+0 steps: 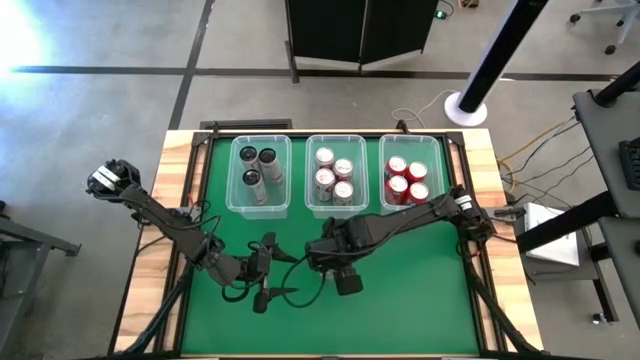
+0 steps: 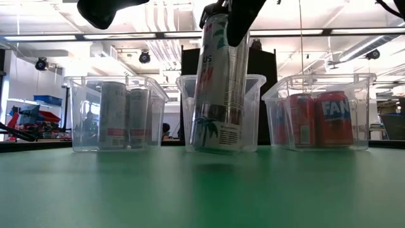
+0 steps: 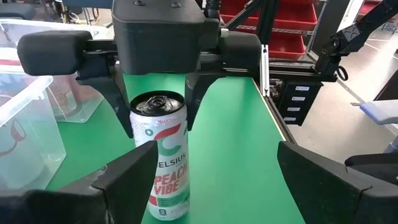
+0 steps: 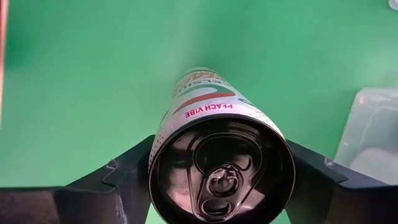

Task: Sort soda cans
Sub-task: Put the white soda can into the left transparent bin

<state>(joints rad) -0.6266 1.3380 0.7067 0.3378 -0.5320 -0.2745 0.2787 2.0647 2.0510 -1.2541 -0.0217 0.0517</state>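
Soda cans fill three clear bins [image 1: 260, 205] in the high view: three black [image 1: 258, 171], four silver-white [image 1: 334, 177], four red [image 1: 408, 180]. The low view shows one tall white can [image 2: 219, 88] hanging tilted just above the green desk [image 2: 202, 190]. In the left wrist view, the left gripper [image 3: 205, 177] has its jaws spread. In the right wrist view, the right gripper [image 4: 217, 177] has its jaws pinching that can.

From above, you cannot see the white can [image 2: 218, 88]; the right gripper [image 1: 345, 272] covers it. In the low view its top is partly hidden by the gripper fingers, and both arms are cut off by the picture's upper edge. Labels on the cans in the bins [image 1: 335, 175] are too small for you to read from overhead.
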